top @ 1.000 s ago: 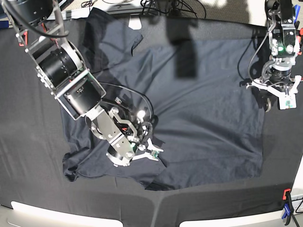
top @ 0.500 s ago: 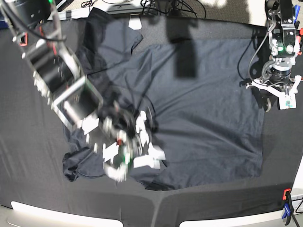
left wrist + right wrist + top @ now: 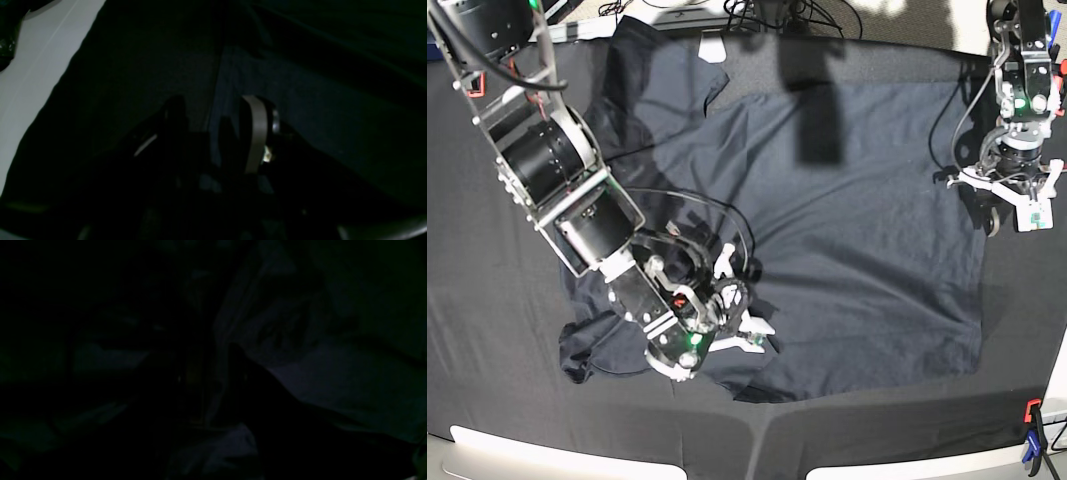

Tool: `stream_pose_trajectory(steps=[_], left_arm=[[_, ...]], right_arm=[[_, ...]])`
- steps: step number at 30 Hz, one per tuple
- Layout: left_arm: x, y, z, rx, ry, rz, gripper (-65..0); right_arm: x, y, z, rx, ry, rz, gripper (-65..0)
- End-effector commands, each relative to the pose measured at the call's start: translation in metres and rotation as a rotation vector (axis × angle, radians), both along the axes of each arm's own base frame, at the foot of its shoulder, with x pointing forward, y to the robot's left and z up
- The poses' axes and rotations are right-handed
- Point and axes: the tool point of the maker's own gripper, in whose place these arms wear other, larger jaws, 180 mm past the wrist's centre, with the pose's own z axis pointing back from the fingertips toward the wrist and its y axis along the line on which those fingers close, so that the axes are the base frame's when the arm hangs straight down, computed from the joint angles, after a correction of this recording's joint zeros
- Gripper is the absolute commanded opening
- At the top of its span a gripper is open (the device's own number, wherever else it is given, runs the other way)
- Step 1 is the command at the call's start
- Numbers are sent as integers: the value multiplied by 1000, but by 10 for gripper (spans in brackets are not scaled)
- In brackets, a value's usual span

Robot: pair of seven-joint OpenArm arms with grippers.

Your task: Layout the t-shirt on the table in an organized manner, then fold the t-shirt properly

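Seen from above, the t-shirt (image 3: 847, 230) lies spread across most of the table (image 3: 487, 330), dark cloth on black cloth. Its hem side, near my left arm, lies fairly flat. The opposite end is bunched and rumpled near the front edge.

My right gripper (image 3: 742, 325) hovers just above that bunched part, low over the cloth. I judge it is there to take a fold and pull it straight. The wrist view is too dark to tell whether its jaws grip fabric or are empty.

My left gripper (image 3: 1017, 205) sits at the shirt's far edge. In its wrist view the fingers (image 3: 255, 133) stand apart over the cloth edge, clasping nothing, probably waiting to anchor that side.
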Motion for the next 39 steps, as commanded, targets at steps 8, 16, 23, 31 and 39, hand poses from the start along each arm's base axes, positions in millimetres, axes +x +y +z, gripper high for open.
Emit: stream_pose_trajectory(steps=[8, 16, 23, 31, 39], left_arm=[[6, 3, 16, 22, -55, -6, -401], [6, 3, 16, 22, -54, -6, -401], [6, 3, 16, 22, -54, -6, -401], [6, 3, 16, 22, -54, -6, -401], [6, 4, 17, 60, -48, -10, -401]], right_arm=[[9, 15, 20, 74, -2, 20, -524], [16, -3, 20, -30, -40, 27, -524], [21, -6, 21, -46, -70, 35, -525], [20, -4, 21, -35, -64, 33, -566], [27, -1, 24, -21, -101, 46, -650]])
